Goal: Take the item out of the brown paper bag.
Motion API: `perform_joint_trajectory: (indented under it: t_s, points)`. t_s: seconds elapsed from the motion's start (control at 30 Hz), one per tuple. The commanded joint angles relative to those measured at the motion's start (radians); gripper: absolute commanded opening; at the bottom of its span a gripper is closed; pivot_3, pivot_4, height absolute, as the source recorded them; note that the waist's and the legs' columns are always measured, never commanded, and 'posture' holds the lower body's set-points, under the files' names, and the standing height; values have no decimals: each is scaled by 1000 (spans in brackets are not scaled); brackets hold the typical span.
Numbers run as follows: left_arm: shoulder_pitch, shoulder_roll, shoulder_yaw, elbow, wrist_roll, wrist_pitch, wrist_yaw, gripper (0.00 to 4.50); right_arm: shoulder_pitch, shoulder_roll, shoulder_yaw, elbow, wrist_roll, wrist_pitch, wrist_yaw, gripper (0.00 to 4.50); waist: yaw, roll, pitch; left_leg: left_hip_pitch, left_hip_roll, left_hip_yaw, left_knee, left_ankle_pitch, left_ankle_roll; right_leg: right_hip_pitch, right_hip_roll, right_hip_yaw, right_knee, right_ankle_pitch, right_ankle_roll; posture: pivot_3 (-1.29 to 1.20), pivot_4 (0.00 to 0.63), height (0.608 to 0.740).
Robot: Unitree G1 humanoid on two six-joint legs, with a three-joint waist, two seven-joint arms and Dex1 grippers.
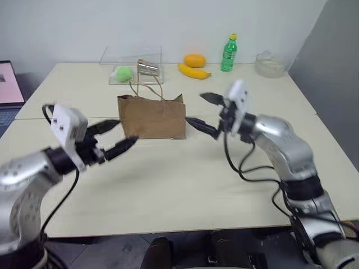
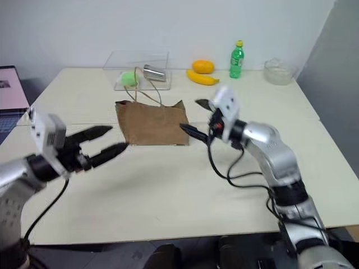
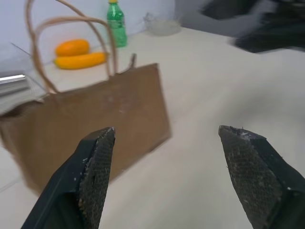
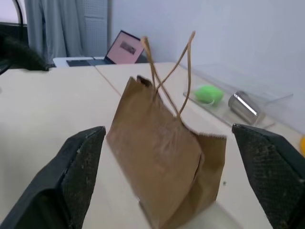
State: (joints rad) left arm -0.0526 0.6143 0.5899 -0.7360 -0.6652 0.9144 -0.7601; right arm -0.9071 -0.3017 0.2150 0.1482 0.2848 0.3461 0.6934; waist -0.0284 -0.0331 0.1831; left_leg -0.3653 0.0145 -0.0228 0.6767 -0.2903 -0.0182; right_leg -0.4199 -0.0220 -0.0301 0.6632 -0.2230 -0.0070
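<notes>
Worktop (image 1: 185, 190): pale, wide, spread beneath both my arms.

Brown paper bag (image 1: 151, 116): stands upright on the worktop between my two sets of jaws, its looped string handles rising above the open top. It sits just beyond my left jaws and just beside my right jaws, touching neither.

Laptop (image 1: 8, 84): open, pink screen, at the worktop's left edge, well outside my left jaws.

Clear tray (image 1: 134, 67): beyond the bag, far from both jaws; holds a green ball (image 1: 123, 73) and a metal can (image 1: 148, 68) lying on its side.

Left gripper (image 1: 115, 137): my jaws stand wide apart, nothing between them, pointing toward the bag's near end.

Right gripper (image 1: 205, 112): my jaws stand wide apart, nothing between them, pointing at the bag's other end.

Glass bowl (image 1: 270, 64): far corner, well beyond my right jaws.

Green soda bottle (image 1: 229, 53): upright, well beyond my right jaws.

Banana (image 1: 193, 72) and orange (image 1: 194, 60): close together, just beside the soda bottle.

Item: I cannot see it; whether it lies inside the bag, I cannot tell.
</notes>
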Motion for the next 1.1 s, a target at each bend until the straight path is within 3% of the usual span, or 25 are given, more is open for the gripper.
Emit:
perform_joint_trajectory:
  t_s: [0.03, 0.17, 0.33, 0.63, 1.1]
  points:
    - [50, -30, 46, -96, -78, 10, 88, 3684, -192, 62, 14, 291, -114, -196, -8, 3266, -1, 0, 0, 0, 0, 0, 0, 0, 0, 0, 0, 1, 0, 1, -1, 0, 150, 740]
    - [94, -29, 63, -121, -136, -2, 146, 3684, -433, 140, 80, 777, -298, -459, -82, 1888, -1, 0, 0, 1, 0, 0, -1, 0, 0, 0, 2, 0, 0, 2, -7, 0, 150, 740]
    - [142, -7, 55, -138, -168, -26, 190, 3684, -595, 223, 173, 1097, -498, -574, -208, 90, 0, -1, 0, 0, 0, 0, -3, 0, 0, -1, 0, 1, -2, 1, -8, 0, 150, 740]
    - [194, 39, 15, -115, -158, -85, 210, 3684, -623, 288, 242, 1203, -684, -600, -259, 40, 0, 0, 0, 1, 0, 1, -8, 0, -1, -2, -1, 2, -4, 1, -8, 0, 150, 740]
    - [296, 100, -105, -107, -46, -204, 163, 3684, -482, 243, 201, 1136, -656, -735, 230, 40, -1, 0, 0, 3, 1, 1, -14, 1, -2, -2, 0, 1, -5, 0, -9, 0, 150, 740]
